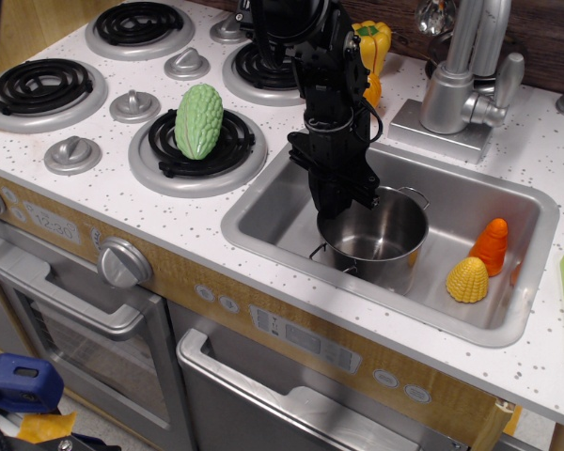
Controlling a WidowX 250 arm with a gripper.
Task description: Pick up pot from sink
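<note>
The shiny steel pot (pixel 383 242) stands in the silver sink (pixel 273 218), left of the basin's middle. One wire handle points to the front left, the other to the back right. My black gripper (pixel 342 209) comes down from above onto the pot's left rim. Its fingers straddle the rim, one inside and one outside, and are shut on it. The fingertips are partly hidden by the pot wall. I cannot tell if the pot's base touches the sink floor.
A yellow corn toy (pixel 468 279) and an orange carrot toy (pixel 493 246) lie in the sink's right end. A green gourd (pixel 198 120) sits on the front right burner. The faucet (pixel 461 85) stands behind the sink, with a yellow pepper (pixel 374 42) to its left.
</note>
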